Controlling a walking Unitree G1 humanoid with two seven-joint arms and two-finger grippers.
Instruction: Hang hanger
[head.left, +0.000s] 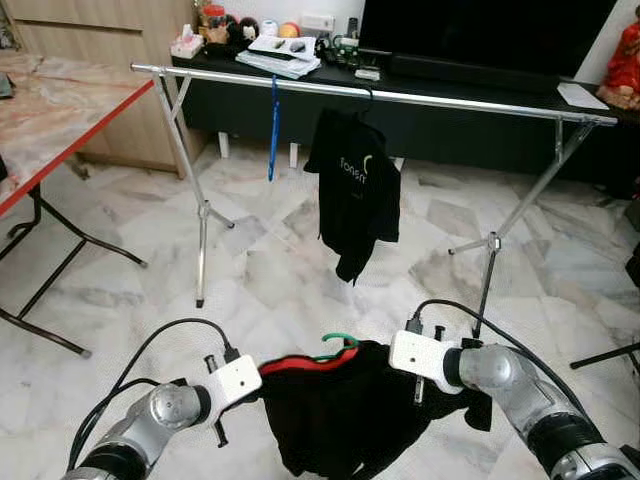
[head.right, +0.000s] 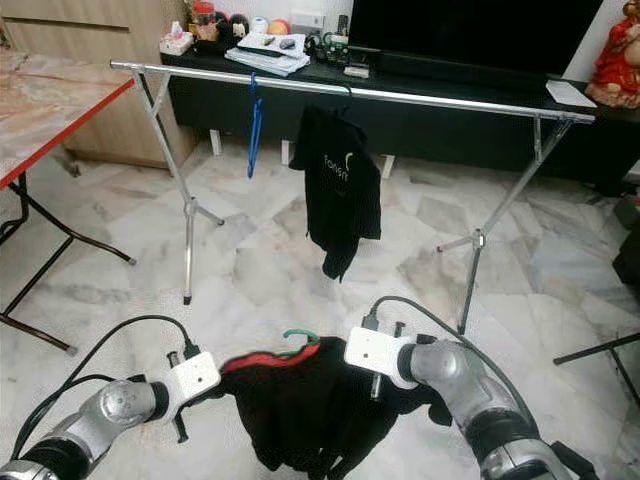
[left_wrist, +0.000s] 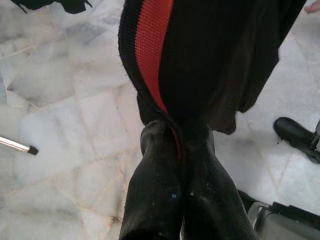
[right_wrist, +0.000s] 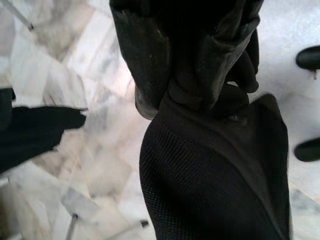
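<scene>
1. Hanger (head.left: 338, 347) with a green hook sits inside a black shirt (head.left: 335, 410), held low in front of the robot, between its 2 arms and well short of the rail (head.left: 400, 97).
2. Left tool (left_wrist: 181, 150) is clamped on the shirt's collar edge, where a red band (left_wrist: 150, 50) runs along the knit; its 2 black fingers (left_wrist: 155, 190) press together on the cloth.
3. Right tool (right_wrist: 195, 95) is clamped on the other shoulder of the shirt, cloth bunched between its fingers.
4. Shirt hangs slack between the 2 tools, above the marble floor (head.left: 270, 270).
5. Ahead stands the silver rail on crossed legs; a second black shirt (head.left: 355, 190) hangs near its middle, a blue hanger (head.left: 272, 130) to its left.
6. Behind the rail is a black TV stand (head.left: 420, 115) with small clutter on top.
7. A desk (head.left: 50, 110) with a red edge stands at the left.
</scene>
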